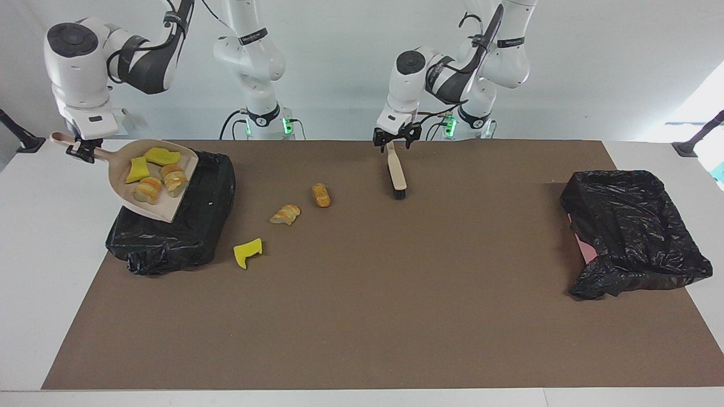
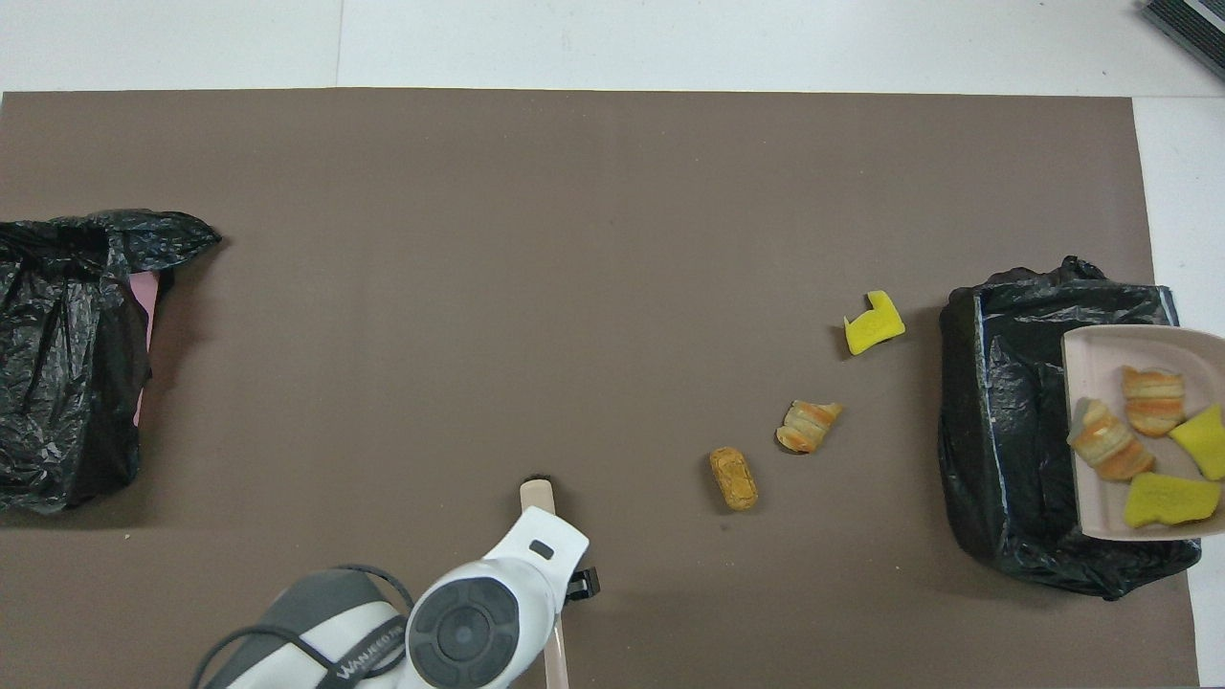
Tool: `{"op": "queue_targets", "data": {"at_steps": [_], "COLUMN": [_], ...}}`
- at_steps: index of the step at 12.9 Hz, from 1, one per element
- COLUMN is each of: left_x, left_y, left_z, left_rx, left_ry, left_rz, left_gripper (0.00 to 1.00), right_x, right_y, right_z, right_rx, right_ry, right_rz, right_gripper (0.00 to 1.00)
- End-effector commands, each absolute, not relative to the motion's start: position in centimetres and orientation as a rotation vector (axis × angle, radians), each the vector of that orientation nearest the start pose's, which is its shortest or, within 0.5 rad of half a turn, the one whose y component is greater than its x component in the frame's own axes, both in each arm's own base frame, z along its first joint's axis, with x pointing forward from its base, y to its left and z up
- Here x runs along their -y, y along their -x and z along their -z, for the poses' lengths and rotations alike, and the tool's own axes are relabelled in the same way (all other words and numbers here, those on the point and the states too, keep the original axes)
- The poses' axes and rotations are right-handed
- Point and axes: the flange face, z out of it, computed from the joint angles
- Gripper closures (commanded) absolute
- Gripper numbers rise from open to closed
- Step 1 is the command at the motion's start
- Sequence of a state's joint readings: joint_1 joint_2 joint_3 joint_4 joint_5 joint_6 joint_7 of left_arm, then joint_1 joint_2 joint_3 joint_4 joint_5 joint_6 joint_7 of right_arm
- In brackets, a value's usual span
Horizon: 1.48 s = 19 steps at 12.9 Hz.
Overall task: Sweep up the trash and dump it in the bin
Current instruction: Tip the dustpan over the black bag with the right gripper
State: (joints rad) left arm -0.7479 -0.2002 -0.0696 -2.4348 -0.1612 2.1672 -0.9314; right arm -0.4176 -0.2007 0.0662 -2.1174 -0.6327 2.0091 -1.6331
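My right gripper (image 1: 82,151) is shut on the handle of the beige dustpan (image 1: 148,212), holding it tilted above the black-bagged bin (image 1: 169,240) at the right arm's end of the table. Several pieces of trash lie in the pan (image 2: 1096,364). On the brown mat beside the bin (image 2: 1005,431) lie a yellow foam scrap (image 1: 248,252), a striped bread lump (image 1: 285,214) and an orange lump (image 1: 321,195). The brush (image 1: 399,172) lies flat on the mat. My left gripper (image 1: 396,140) hangs open just above its handle end.
A second black-bagged bin (image 1: 633,232) with a pink side showing stands at the left arm's end of the table. The brown mat (image 1: 396,316) covers most of the white table. In the overhead view the left arm's body covers most of the brush (image 2: 537,496).
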Motion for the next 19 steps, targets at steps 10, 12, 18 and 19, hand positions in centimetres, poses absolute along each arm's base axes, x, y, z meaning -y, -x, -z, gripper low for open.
{"op": "queue_targets", "data": {"at_steps": [10, 12, 18, 19], "left_x": [20.3, 16.0, 6.1, 4.8], "left_y": [-51.3, -53.2, -55.5, -55.5], "left_z": [-48.7, -50.2, -53.2, -53.7], "left_rx": [0.120, 0.060, -0.048, -0.031], "left_ry": [3.276, 3.281, 3.249, 3.248], "left_rz": [-0.001, 0.036, 0.086, 0.079], "left_gripper": [0.00, 0.00, 0.00, 0.00], "right_x": [13.1, 11.0, 7.2, 6.6], "right_y": [-46.9, -47.6, -49.7, -50.5], "right_z": [-55.2, -55.9, -60.5, -60.9], "right_rx": [2.669, 2.793, 2.800, 2.769], "right_ry": [2.588, 2.498, 2.588, 2.621], "right_rz": [-1.375, -1.446, -1.409, -1.322], "right_gripper": [1.00, 1.00, 1.00, 1.00]}}
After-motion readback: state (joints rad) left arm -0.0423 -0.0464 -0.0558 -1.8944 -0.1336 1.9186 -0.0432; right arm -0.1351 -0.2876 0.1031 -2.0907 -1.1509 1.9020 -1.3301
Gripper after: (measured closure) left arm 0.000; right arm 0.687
